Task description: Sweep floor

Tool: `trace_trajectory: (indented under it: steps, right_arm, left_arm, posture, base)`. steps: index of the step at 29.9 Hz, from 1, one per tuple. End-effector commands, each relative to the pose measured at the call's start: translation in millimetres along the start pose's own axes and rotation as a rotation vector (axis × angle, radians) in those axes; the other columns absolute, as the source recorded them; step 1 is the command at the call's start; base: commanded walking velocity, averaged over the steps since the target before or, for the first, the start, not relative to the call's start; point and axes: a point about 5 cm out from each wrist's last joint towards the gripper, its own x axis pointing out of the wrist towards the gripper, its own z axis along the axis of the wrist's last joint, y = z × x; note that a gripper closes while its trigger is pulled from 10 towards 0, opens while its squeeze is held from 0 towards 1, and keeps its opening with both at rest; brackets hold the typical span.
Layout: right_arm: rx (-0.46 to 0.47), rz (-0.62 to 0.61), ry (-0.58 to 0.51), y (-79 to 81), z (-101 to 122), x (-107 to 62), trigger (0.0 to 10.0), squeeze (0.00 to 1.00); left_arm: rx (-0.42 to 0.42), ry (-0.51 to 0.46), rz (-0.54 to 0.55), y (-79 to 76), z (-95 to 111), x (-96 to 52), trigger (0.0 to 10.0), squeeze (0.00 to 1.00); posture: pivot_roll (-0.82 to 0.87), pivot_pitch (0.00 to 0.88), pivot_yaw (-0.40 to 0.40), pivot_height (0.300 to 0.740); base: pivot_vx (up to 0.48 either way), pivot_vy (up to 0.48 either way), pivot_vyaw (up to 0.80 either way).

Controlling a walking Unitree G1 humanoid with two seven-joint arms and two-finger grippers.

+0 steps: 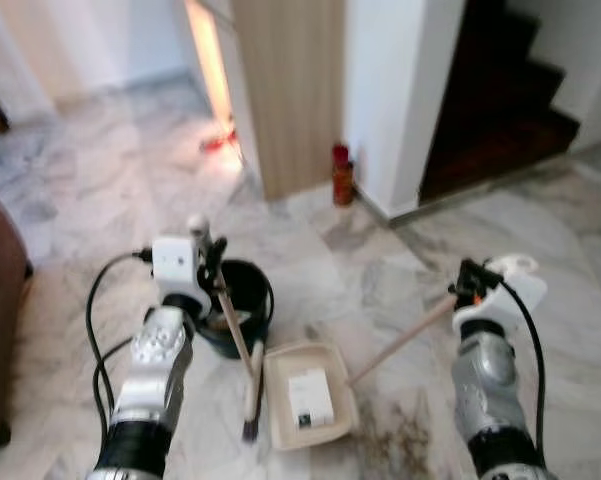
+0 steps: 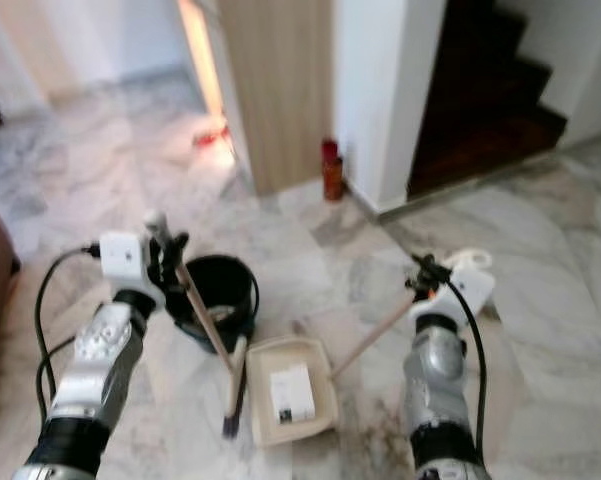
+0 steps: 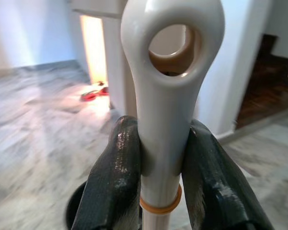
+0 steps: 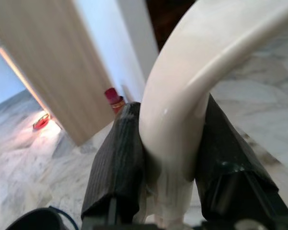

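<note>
A: What is lying under the fingers?

B: The marble floor (image 1: pixel 400 200) is spreading out below both grippers. Beyond them a wooden panel (image 1: pixel 290 90) is standing, with a red bottle (image 1: pixel 341 175) at its base.

A: What is sitting between the grippers?

B: A black bucket (image 1: pixel 242 300) is resting just below the left gripper (image 3: pixel 158 158). The cream dustpan (image 1: pixel 308 395) is lying flat on the floor, lower than both sets of fingers, with dirt scattered on the floor beside it.

A: State of the left fingers?

B: They are pinching the white top of the broom (image 1: pixel 238 340), whose bristles are touching the floor beside the pan.

A: And the right?

B: The right gripper (image 4: pixel 170 143) is clamping the curved dustpan handle (image 1: pixel 405 340).
</note>
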Motion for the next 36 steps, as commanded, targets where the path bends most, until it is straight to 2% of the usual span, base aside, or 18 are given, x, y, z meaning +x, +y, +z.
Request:
trace_trajectory:
  steps: [1, 6, 9, 27, 36]
  right_arm:
    - [0.045, 0.038, -0.027, 17.2, 5.1, 2.5, 10.0, 0.0]
    - [0.045, 0.034, -0.024, 15.8, 5.2, 3.1, 10.0, 0.0]
    - [0.044, 0.027, -0.02, 14.2, 5.0, 3.8, 10.0, 0.0]
    - [0.056, 0.019, -0.016, 13.7, 4.7, 4.7, 10.0, 0.0]
    - [0.057, 0.02, -0.02, 13.6, 5.1, 4.7, 10.0, 0.0]
  left_arm:
    - [0.017, -0.031, 0.017, 6.4, 7.8, 1.4, 10.0, 0.0]
    - [0.012, -0.035, 0.013, 4.7, 8.6, 2.0, 10.0, 0.0]
    - [0.031, -0.04, 0.002, 4.1, 9.5, 2.4, 10.0, 0.0]
    - [-0.001, -0.028, -0.006, 2.2, 7.1, -0.7, 10.0, 0.0]
    - [-0.002, -0.028, -0.015, 1.5, 7.1, -0.8, 10.0, 0.0]
  posture:
    - [0.01, 0.0, 0.032, 0.74]
    - [0.01, 0.0, 0.033, 0.74]
    - [0.02, 0.0, 0.032, 0.74]
    - [0.02, 0.0, 0.029, 0.74]
    - [0.02, 0.0, 0.035, 0.74]
  base:
    - [0.0, 0.371, 0.0]
    - [0.0, 0.364, 0.0]
    - [0.0, 0.0, 0.0]
    - [0.0, 0.0, 0.0]
    - [0.0, 0.317, 0.0]
